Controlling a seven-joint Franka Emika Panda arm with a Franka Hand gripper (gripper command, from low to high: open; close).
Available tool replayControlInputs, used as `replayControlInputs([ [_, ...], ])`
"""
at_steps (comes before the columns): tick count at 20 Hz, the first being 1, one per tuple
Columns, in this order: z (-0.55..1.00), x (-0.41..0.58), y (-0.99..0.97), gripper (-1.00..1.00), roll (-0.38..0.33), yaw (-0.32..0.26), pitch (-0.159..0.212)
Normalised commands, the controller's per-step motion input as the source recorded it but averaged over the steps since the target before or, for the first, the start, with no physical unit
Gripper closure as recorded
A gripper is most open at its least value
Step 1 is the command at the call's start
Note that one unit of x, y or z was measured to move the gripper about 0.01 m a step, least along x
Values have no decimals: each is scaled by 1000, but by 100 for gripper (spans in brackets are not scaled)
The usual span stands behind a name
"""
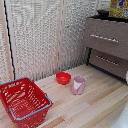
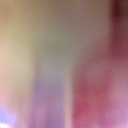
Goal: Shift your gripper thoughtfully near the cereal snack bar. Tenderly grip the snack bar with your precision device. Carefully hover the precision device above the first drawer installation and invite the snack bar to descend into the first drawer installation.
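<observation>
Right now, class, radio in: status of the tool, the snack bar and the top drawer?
Tool out of exterior view; wrist view blurred, state unreadable. Snack bar upright atop the cabinet. Top drawer looks open. Nothing seen blocking it.

Cereal snack bar: flat carton, yellow and red with busy print, seen upright at the exterior view's upper right corner, above the cabinet and partly cut off by the frame. First drawer installation: uppermost dark brown drawer, long silver bar handle, directly below the carton.

Wrist view wholly blurred, nothing told apart. Snack bar cut off at exterior view's top edge; basket cropped at left.
</observation>
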Motion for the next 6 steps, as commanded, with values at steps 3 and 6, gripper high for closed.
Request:
replayControlInputs([
  [3, 482, 139, 0, -100, -20, 0, 7],
  [6, 505, 164, 85, -100, -47, -47, 2],
])
